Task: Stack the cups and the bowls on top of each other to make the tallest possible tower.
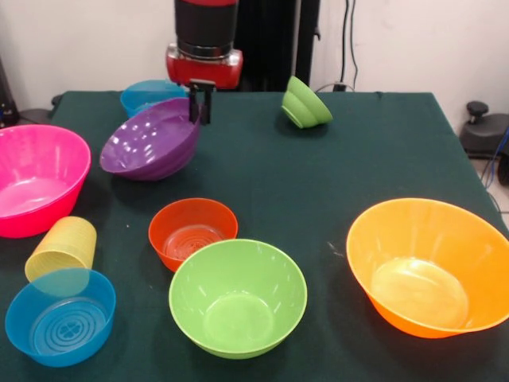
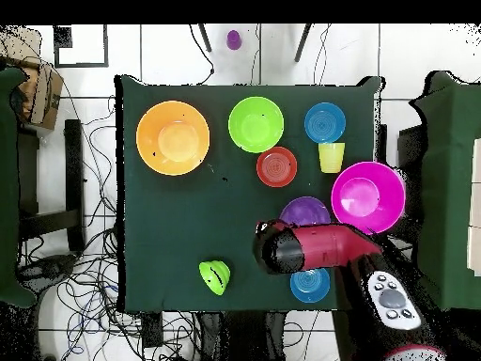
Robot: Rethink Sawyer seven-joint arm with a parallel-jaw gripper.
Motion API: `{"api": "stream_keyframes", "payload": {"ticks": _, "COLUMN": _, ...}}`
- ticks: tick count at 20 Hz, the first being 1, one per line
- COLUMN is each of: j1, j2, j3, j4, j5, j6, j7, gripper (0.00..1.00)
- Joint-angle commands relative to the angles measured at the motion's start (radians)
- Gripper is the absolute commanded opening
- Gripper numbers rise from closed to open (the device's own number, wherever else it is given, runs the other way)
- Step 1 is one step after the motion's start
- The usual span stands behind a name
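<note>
My gripper (image 1: 201, 111) is shut on the right rim of the purple bowl (image 1: 151, 139), which hangs tilted with its mouth towards the camera. In the overhead view the arm (image 2: 310, 249) covers part of the purple bowl (image 2: 305, 211). The yellow ribbed cup (image 1: 62, 248) lies on its side at the left, touching a small blue bowl (image 1: 60, 318). The red-orange bowl (image 1: 192, 231), a lime green bowl (image 1: 237, 298), the big orange bowl (image 1: 429, 267) and one big pink bowl (image 1: 36, 179) stand apart and upright. No bowl is nested in another.
A second small blue bowl (image 1: 147, 95) sits behind the purple one by the robot's base. A small lime green bowl (image 1: 306, 103) lies on its side at the far edge. The dark green table (image 1: 318, 183) has bare cloth in the middle.
</note>
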Motion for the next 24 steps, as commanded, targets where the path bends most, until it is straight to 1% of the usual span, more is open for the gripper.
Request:
{"api": "stream_keyframes", "payload": {"ticks": 1, "j1": 0.073, "j2": 0.149, "j3": -0.052, "j4": -0.073, "j5": -0.076, "j6": -0.127, "j7": 0.11, "gripper": 0.0}}
{"api": "stream_keyframes", "payload": {"ticks": 7, "j1": 0.082, "j2": 0.227, "j3": -0.099, "j4": -0.115, "j5": -0.078, "j6": -0.219, "j7": 0.095, "gripper": 0.0}}
{"api": "stream_keyframes", "payload": {"ticks": 13, "j1": 0.094, "j2": 0.256, "j3": -0.126, "j4": -0.122, "j5": -0.059, "j6": -0.264, "j7": 0.081, "gripper": 0.0}}
{"api": "stream_keyframes", "payload": {"ticks": 20, "j1": 0.089, "j2": 0.259, "j3": -0.125, "j4": -0.129, "j5": -0.043, "j6": -0.256, "j7": 0.054, "gripper": 0.0}}
{"api": "stream_keyframes", "payload": {"ticks": 24, "j1": 0.084, "j2": 0.237, "j3": -0.116, "j4": -0.118, "j5": -0.032, "j6": -0.231, "j7": 0.044, "gripper": 0.0}}
